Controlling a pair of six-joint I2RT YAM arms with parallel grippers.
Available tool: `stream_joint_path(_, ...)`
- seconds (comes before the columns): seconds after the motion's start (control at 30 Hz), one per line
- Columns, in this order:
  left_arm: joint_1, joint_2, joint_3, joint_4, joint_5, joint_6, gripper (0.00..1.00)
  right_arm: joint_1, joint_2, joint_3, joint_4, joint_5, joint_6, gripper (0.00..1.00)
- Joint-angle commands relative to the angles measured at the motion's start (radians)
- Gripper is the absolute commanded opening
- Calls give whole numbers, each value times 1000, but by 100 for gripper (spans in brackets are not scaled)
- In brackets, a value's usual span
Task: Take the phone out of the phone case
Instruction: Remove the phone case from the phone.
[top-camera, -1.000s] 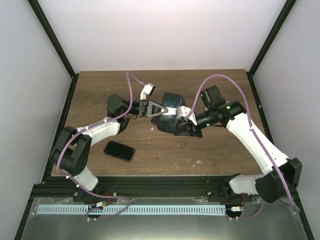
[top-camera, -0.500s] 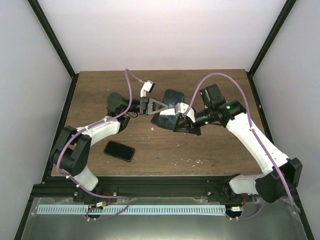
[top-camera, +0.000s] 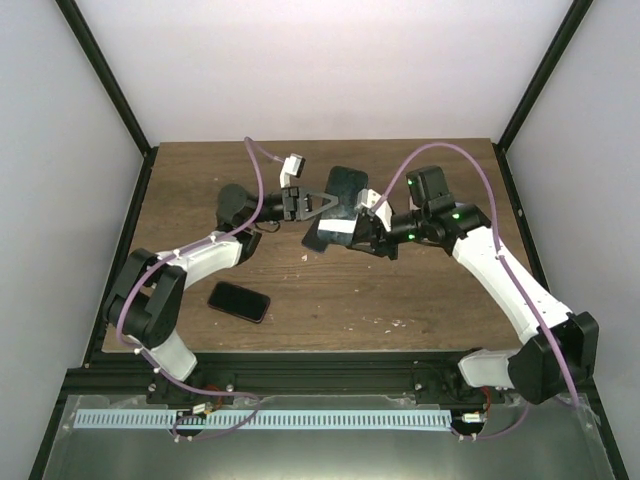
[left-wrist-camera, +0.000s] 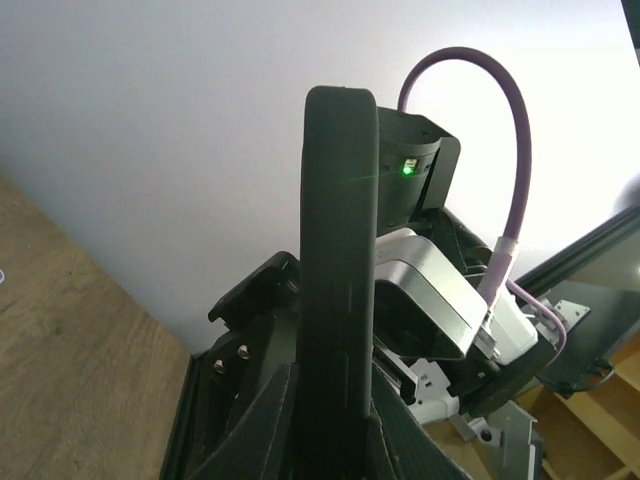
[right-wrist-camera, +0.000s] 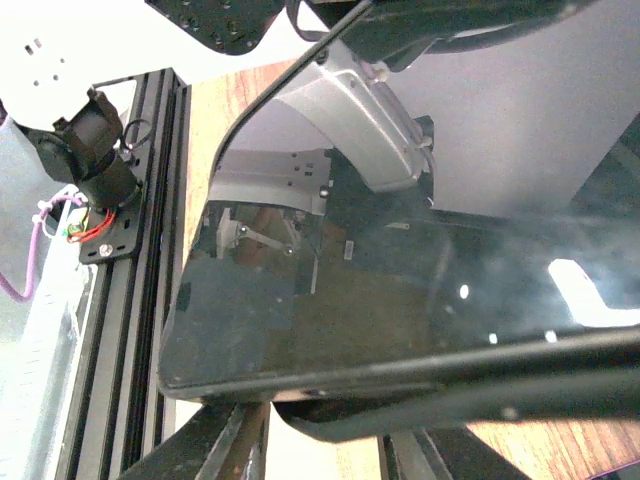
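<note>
My left gripper (top-camera: 325, 204) is clamped on the case (left-wrist-camera: 340, 280) edge, up over the back middle of the worktop (top-camera: 420, 300). I can't tell if my right gripper (top-camera: 352, 237) grips. The phone (right-wrist-camera: 380, 300) looks partly out; it needs pulling free.

No legible text, brand, label or number in any view. Phone case (left-wrist-camera: 340, 260) edge is plain black. Phone (right-wrist-camera: 300, 330) screen is dark and shows reflections only. Second phone (top-camera: 238, 301) on the desk (top-camera: 420, 300) is blank too. Arm housings (top-camera: 505, 275) carry no marking that resolves at this size.
</note>
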Motion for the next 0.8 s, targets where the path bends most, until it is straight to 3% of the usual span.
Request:
stream_joint_path(0.0, -104, -10, -2, 41, 174, -91, 0, -54, 46, 52, 364, 53, 105, 30)
stream_joint_path(0.3, -115, -19, -11, -57, 188, -3, 0, -89, 105, 116, 333, -106, 261, 33)
stream_joint_path(0.77, -149, -89, 53, -679, 172, 476, 0, -192, 172, 188, 362, -322, 504, 36)
